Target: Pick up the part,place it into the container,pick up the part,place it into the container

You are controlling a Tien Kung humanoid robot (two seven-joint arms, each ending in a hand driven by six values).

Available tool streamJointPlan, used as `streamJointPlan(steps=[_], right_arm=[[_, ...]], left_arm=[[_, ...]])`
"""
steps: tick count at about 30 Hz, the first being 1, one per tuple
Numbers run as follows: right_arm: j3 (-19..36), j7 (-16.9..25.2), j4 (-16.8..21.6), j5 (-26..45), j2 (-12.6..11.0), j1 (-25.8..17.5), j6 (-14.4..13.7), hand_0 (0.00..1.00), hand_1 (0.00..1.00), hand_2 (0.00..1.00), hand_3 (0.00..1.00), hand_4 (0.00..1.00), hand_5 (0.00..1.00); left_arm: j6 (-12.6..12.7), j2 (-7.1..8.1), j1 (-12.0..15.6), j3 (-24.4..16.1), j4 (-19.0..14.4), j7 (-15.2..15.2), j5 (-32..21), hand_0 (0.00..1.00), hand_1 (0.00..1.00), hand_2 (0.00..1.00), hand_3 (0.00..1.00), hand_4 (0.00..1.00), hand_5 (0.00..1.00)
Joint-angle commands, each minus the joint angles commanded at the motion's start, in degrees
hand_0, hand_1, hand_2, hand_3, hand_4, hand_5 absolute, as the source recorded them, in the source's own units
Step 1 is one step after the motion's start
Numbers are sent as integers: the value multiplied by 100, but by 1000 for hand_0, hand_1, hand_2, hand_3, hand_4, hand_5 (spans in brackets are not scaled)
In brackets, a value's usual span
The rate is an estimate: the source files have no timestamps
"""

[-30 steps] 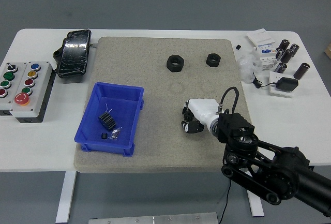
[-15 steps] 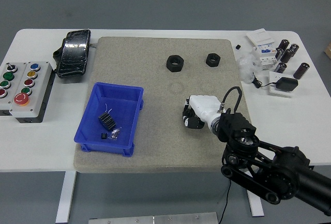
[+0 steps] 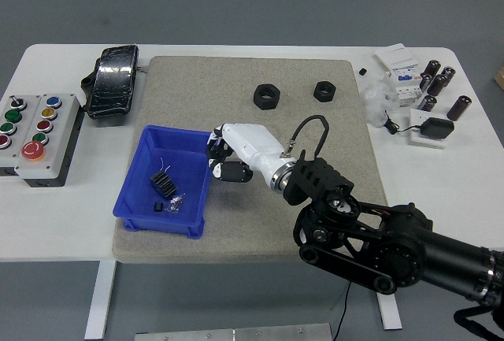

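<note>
The robot's right hand (image 3: 228,156) reaches in from the near right, over the tan mat (image 3: 315,132), and hangs just by the right wall of the blue bin (image 3: 150,148). Its white and black fingers (image 3: 214,146) are curled in tight. I cannot tell if they hold a part, because the fingers are dark and bunched up.

Inside the bin lie a black ribbed part (image 3: 162,181) and some tiny bits (image 3: 172,202) near the front.

Two black nuts sit on the far side of the mat. The bigger nut (image 3: 266,95) is on the left and the smaller nut (image 3: 324,90) is on the right, a little apart.

On the white table (image 3: 47,223), at the left, a button box (image 3: 38,134) shows red, green, yellow and blue buttons. A black wrapped pack (image 3: 113,81) lies beyond it. At the far right are black cylinders (image 3: 438,81) and a small black plug on a card (image 3: 435,129).
</note>
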Motion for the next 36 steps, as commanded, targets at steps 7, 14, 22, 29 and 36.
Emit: streamJointPlan(steps=[7, 14, 22, 29, 36], right_arm=[[-443, 517, -87, 486, 271, 251, -302, 497, 558, 496, 411, 292, 2], [-569, 688, -354, 965, 342, 235, -268, 613, 732, 780, 664, 273, 173], [-182, 813, -68, 805, 317, 126, -508, 660, 792, 837, 716, 443, 210], [533, 1271, 204, 1103, 113, -219, -1052, 586, 707, 744, 679, 475, 238], [1738, 2269, -147, 2527, 15, -1093, -707, 563, 642, 660, 676, 509, 216]], left_arm=[[0, -3, 12, -28, 0, 21, 38, 655, 599, 558, 621, 652, 448], [14, 3, -1, -44, 0, 22, -2, 655, 599, 558, 621, 652, 451], [4, 9, 1, -36, 0, 20, 11, 655, 599, 559, 622, 652, 452], [-6, 1, 2, -30, 0, 17, 19, 655, 599, 559, 621, 652, 453], [-6, 8, 1, -28, 0, -4, 17, 656, 599, 558, 621, 651, 453]])
